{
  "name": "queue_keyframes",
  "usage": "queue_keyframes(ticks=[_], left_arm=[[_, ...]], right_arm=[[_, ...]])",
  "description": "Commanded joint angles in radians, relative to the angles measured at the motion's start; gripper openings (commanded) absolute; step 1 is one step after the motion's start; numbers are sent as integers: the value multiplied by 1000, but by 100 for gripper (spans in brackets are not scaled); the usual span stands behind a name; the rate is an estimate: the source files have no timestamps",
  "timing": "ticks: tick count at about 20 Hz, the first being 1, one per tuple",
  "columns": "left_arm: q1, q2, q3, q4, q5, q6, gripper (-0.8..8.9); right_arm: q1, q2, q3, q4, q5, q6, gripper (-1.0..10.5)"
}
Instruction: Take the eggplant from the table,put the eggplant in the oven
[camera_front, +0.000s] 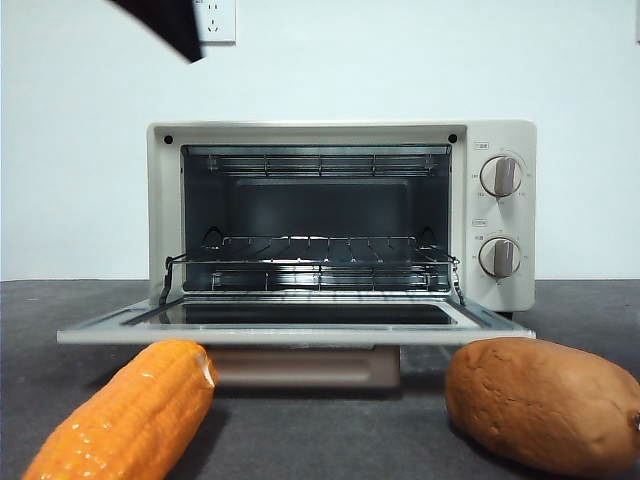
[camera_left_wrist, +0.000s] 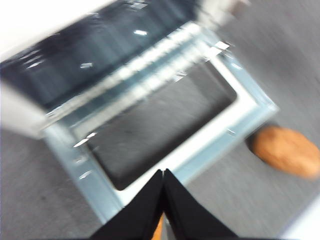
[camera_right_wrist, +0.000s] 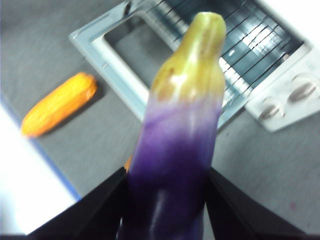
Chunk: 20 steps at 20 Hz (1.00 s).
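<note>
- Right gripper (camera_right_wrist: 167, 200) comes first: its two black jaws are pinched on the eggplant (camera_right_wrist: 182, 135), one on each flank, low in the right wrist frame. The eggplant is lifted clear of the table (camera_right_wrist: 260, 165), stem end pointing away toward the oven.
- Left gripper (camera_left_wrist: 163, 175) has its jaws pressed together on nothing, at the bottom centre of the left wrist frame, over the lowered door — that view is blurred.
- Nearest in the front view lie the orange corn cob (camera_front: 125, 415), lower left, ridged with kernels, and the brown potato-like lump (camera_front: 545, 400), lower right, matte and rounded. Both rest on the dark, speckled table.
- Behind them stands the oven (camera_front: 505, 140), cream and boxy, with two round knobs on its right panel. Its glass door (camera_front: 300, 325) lies flat open and the wire rack (camera_front: 310, 255) inside is bare.
- A black arm tip (camera_front: 170, 25) shows at the upper left of the front frame; it is the left arm.
- Judged step: the pick looks done and the carry to the oven is in hand.
- Next move, as I judge it — lower the eggplant over the door, slide it stem-first onto the rack, then release.
- Glossy purple skin fading to a pale, yellow-green tip; smooth and tapered, so it may slip or roll on the wires.
</note>
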Motion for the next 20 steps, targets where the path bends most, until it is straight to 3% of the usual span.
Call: queue_keyframes(ticks=[1, 5, 9, 16, 20], left_arm=[[51, -90, -131, 104, -3, -63, 6], [191, -248, -388, 248, 1, -116, 6], [318, -327, -550, 315, 68, -125, 6], [509, -338, -698, 458, 278, -162, 6], [528, -338, -701, 456, 336, -161, 6]], right_arm=[[11, 26, 12, 82, 0, -11, 154], [11, 115, 13, 186, 0, -100, 154], [11, 278, 13, 220, 31, -184, 155], [11, 597, 15, 395, 292, -380, 155], [9, 747, 72, 456, 434, -442, 155]])
